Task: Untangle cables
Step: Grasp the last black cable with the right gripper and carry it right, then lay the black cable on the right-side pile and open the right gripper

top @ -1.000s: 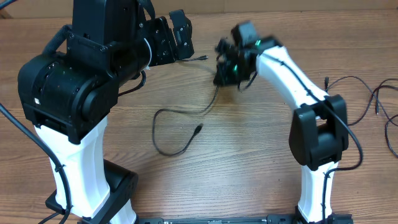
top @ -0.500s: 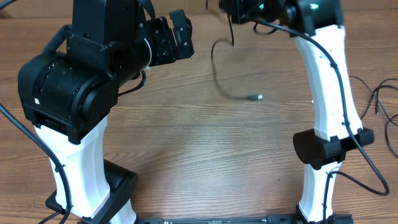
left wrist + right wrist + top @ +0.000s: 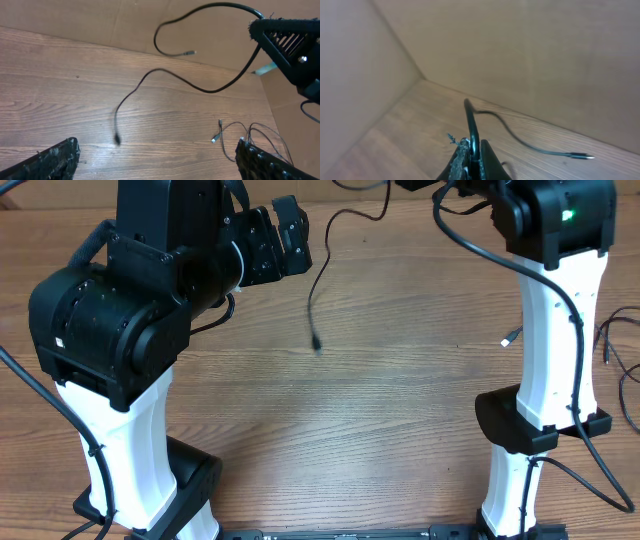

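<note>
My right gripper (image 3: 474,150) is shut on a thin black cable (image 3: 470,120), held high above the table. The cable (image 3: 322,275) hangs down from the top edge in the overhead view, and its plug end (image 3: 317,344) dangles over the wood. In the left wrist view the right gripper (image 3: 285,40) holds it at the upper right. One strand (image 3: 150,71) droops to a blurred plug (image 3: 117,139), and the other end (image 3: 189,52) curls above. My left gripper (image 3: 162,157) is open and apart from the cable. More thin cables (image 3: 250,135) lie at the right, one with a silvery plug (image 3: 215,139).
A cardboard wall (image 3: 100,20) stands behind the wooden table (image 3: 350,430). Loose cables (image 3: 612,345) lie at the right edge, with a silvery plug (image 3: 510,337) beside the right arm (image 3: 550,320). The bulky left arm (image 3: 120,310) fills the left side.
The right arm has risen and swung to the back right, lifting the cable off the table so it now hangs and swings. The left arm has not moved.
</note>
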Tool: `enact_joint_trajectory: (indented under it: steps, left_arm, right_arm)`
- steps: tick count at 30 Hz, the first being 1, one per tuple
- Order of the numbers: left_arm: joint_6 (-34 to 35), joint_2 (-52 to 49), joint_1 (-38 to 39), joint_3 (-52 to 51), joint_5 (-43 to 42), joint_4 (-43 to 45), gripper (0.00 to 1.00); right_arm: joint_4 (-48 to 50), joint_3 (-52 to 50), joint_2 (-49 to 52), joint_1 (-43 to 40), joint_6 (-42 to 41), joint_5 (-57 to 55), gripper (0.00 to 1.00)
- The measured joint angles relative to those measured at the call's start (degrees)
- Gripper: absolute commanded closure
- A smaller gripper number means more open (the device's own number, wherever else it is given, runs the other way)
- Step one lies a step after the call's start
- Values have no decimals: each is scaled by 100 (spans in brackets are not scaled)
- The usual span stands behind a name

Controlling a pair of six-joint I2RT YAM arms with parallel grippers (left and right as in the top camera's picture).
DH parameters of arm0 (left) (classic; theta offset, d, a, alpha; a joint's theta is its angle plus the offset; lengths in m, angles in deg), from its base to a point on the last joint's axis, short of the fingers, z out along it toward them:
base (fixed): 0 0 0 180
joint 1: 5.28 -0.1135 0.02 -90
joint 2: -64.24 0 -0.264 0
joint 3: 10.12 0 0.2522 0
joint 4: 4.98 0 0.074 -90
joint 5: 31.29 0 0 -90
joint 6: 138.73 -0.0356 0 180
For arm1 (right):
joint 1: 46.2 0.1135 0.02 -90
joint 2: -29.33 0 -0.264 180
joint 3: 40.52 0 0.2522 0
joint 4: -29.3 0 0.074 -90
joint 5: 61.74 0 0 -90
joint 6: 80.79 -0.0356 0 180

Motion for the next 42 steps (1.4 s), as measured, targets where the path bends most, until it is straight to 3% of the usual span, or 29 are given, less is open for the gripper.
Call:
enact_joint_trajectory:
  steps: [12,24,34,42]
  left_arm:
    - [0,0,0,0,0,0,1]
    - [0,0,0,0,0,0,0]
    - [0,0,0,0,0,-2,0]
    - [0,0,0,0,0,0,1]
  right_arm:
    - [-94,0,0,-881,-37,-743,96]
    - [-328,-70,0,-2391,-37,-1582,96]
    - [-236,-1158,0,-3971,-37,-1657,96]
    - [391,-2793,0,-5215,-50,-1698,96]
